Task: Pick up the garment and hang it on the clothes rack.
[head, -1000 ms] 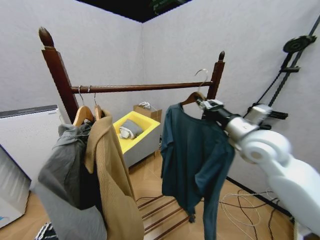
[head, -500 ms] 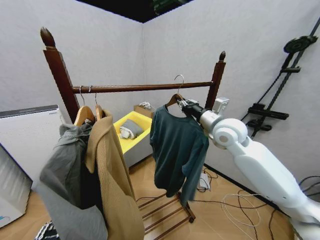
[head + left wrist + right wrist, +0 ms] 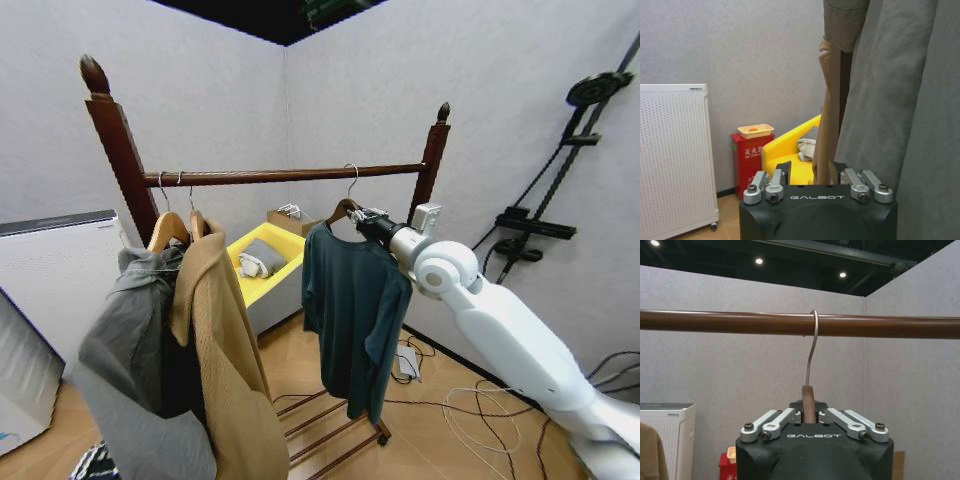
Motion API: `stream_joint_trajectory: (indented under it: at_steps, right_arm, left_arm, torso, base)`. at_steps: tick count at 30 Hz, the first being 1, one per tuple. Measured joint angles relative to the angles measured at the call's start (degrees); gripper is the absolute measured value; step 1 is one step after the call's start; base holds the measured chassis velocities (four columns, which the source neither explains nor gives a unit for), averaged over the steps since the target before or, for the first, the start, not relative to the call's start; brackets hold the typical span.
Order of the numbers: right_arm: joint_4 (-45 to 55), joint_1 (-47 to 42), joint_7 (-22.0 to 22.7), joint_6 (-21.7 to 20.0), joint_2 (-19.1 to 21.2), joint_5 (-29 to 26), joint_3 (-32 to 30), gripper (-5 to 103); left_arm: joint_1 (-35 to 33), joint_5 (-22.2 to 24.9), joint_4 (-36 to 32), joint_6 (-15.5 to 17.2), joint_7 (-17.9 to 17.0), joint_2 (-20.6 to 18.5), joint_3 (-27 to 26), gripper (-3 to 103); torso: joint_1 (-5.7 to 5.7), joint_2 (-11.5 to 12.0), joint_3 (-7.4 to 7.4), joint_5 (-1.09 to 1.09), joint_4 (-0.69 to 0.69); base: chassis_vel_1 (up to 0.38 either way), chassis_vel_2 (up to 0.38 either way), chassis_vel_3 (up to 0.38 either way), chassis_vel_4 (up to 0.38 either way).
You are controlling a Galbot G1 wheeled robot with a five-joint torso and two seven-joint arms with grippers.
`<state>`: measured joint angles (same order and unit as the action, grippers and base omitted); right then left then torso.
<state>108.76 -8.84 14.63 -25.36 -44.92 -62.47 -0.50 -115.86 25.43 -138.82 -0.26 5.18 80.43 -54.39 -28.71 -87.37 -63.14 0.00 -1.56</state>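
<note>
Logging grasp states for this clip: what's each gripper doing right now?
Left gripper: part open and empty, beside the tan coat.
Right gripper: closed on the garment's hanger at the clothes rack.

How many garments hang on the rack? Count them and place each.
3. The grey hoodie and tan coat hang by the left post; the teal top hangs near the right post, its hanger in the right gripper. More may be hidden.
</note>
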Motion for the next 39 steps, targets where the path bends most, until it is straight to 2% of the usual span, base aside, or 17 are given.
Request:
stream_joint_trajectory:
  at_steps: [9, 10, 12, 13, 17, 20, 21, 24, 25, 27, 28, 31, 32, 33, 36, 37, 39]
  right_arm:
    - [1.99, -2.69, 0.58, 0.53, 0.59, 0.15, -2.5, 14]
    - [2.68, -3.57, 0.57, 0.87, 0.98, 0.31, -3.35, 25]
    - [4.03, -5.05, 0.56, 1.3, 1.76, 0.6, -4.93, 25]
    - [5.44, -6.55, 0.5, 1.57, 2.64, 0.66, -6.67, 35]
    - [8.82, -10.95, 0.32, 1.95, 4.81, 0.67, -11.16, 35]
    - [14.97, -21.39, 0.22, 3.18, 9.16, 1.35, -20.74, 57]
    - [14.97, -21.39, 0.22, 3.18, 9.16, 1.35, -20.74, 57]
    - [20.95, -36.86, 0.78, 5.83, 10.34, 3.52, -34.39, 68]
    - [20.95, -36.86, 0.78, 5.83, 10.34, 3.52, -34.39, 68]
    - [23.81, -48.97, 0.84, 7.34, 7.72, 4.58, -45.04, 84]
    - [23.81, -48.97, 0.84, 7.34, 7.72, 4.58, -45.04, 84]
    - [28.93, -68.38, -2.99, 11.92, -2.0, 10.78, -56.06, 90]
    - [31.3, -73.69, -4.29, 13.71, -5.71, 13.18, -57.95, 100]
    - [31.3, -73.69, -4.29, 13.71, -5.71, 13.18, -57.95, 100]
    - [34.5, -88.52, -8.45, 22.32, -18.23, 24.32, -58.9, 100]
    - [34.5, -88.52, -8.45, 22.32, -18.23, 24.32, -58.9, 100]
    - [34.5, -95.27, -9.6, 28.58, -25.32, 31.87, -57.26, 100]
  left_arm:
    - [0.0, 0.0, 0.0, 0.0, 0.0, 0.0, 0.0, 46]
    - [0.0, 0.0, 0.0, 0.0, 0.0, 0.0, 0.0, 46]
    - [0.0, 0.0, 0.0, 0.0, 0.0, 0.0, 0.0, 46]
    - [0.0, 0.0, 0.0, 0.0, 0.0, 0.0, 0.0, 46]
    - [0.0, 0.0, 0.0, 0.0, 0.01, 0.0, 0.0, 46]
    - [0.0, 0.0, 0.0, 0.0, 0.03, 0.0, 0.0, 46]
    - [0.0, 0.0, 0.0, 0.0, 0.03, 0.0, 0.0, 46]
    - [0.0, 0.0, 0.0, 0.0, 0.01, 0.0, 0.0, 46]
    - [0.0, 0.0, 0.0, 0.0, 0.01, 0.0, 0.0, 46]
    - [0.0, 0.0, 0.0, 0.0, -0.02, 0.0, 0.0, 46]
    - [0.0, 0.0, 0.0, 0.0, -0.02, 0.0, 0.0, 46]
    - [-0.01, 0.0, 0.0, 0.0, -0.01, 0.0, 0.0, 46]
    - [0.0, 0.0, 0.0, 0.0, 0.01, 0.02, 0.01, 46]
    - [0.0, 0.0, 0.0, 0.0, 0.01, 0.02, 0.01, 46]
    - [0.0, 0.0, 0.0, 0.0, -0.01, 0.0, 0.0, 46]
    - [0.0, 0.0, 0.0, 0.0, -0.01, 0.0, 0.0, 46]
    - [0.0, 0.0, 0.0, 0.0, 0.01, 0.0, 0.0, 46]
  torso:
    - [0.0, 0.0, 0.0, -0.01, 0.01]
    - [0.0, 0.0, 0.0, 0.0, 0.01]
    - [0.0, 0.0, 0.0, 0.0, 0.0]
    - [0.0, 0.0, 0.0, 0.0, 0.0]
    - [0.0, 0.0, 0.0, 0.0, 0.01]
    - [0.0, 0.0, 0.01, 0.01, -0.03]
    - [0.0, 0.0, 0.01, 0.01, -0.03]
    - [0.01, -0.01, 0.01, -0.01, 0.0]
    - [0.01, -0.01, 0.01, -0.01, 0.0]
    - [0.01, -0.01, 0.01, 0.02, 0.0]
    - [0.01, -0.01, 0.01, 0.02, 0.0]
    - [0.01, 0.0, 0.01, 0.07, -0.02]
    - [0.01, -0.01, 0.01, 0.0, 0.0]
    - [0.01, -0.01, 0.01, 0.0, 0.0]
    - [0.02, -0.01, 0.02, 0.0, -0.02]
    - [0.02, -0.01, 0.02, 0.0, -0.02]
    - [0.02, -0.02, 0.02, -0.01, -0.06]
  base:
    - [0.0, 0.0, 0.0, 0.0]
    - [0.0, 0.0, 0.0, 0.0]
    - [0.0, 0.0, 0.0, 0.0]
    - [0.0, 0.0, 0.0, 0.0]
    - [0.0, 0.0, 0.0, 0.0]
    - [0.0, 0.0, 0.0, 0.0]
    - [0.0, 0.0, 0.0, 0.0]
    - [0.0, 0.0, 0.0, 0.0]
    - [0.0, 0.0, 0.0, 0.0]
    - [0.0, 0.0, 0.0, 0.0]
    - [0.0, 0.0, 0.0, 0.0]
    - [0.0, 0.0, 0.0, 0.0]
    - [0.0, 0.0, 0.0, 0.0]
    - [0.0, 0.0, 0.0, 0.0]
    - [0.0, 0.0, 0.0, 0.0]
    - [0.0, 0.0, 0.0, 0.0]
    - [0.0, 0.0, 0.0, 0.0]
